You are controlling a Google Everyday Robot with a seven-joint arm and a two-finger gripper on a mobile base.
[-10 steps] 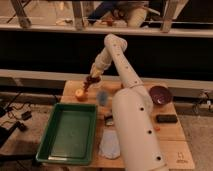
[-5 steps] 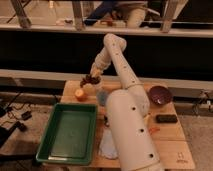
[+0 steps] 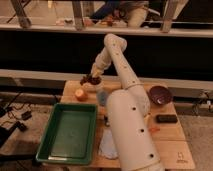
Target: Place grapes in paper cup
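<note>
My gripper (image 3: 92, 76) hangs at the end of the white arm over the back left of the wooden table. It is letting go of the grapes (image 3: 89, 80), a small dark reddish-purple bunch at its tip. The bunch is just above the paper cup (image 3: 92, 87), a pale cup that stands right under the gripper and is partly hidden by it. I cannot tell whether the grapes touch the cup's rim.
An orange-yellow round fruit (image 3: 80, 94) lies left of the cup and a light blue cup (image 3: 102, 96) stands right of it. A green tray (image 3: 70, 130) fills the front left. A dark bowl (image 3: 160, 94), a black object (image 3: 166, 118) and a pale cloth (image 3: 107, 145) are also on the table (image 3: 170, 145).
The gripper with the grapes has opened partway, still above the paper cup. Nothing else has moved.
</note>
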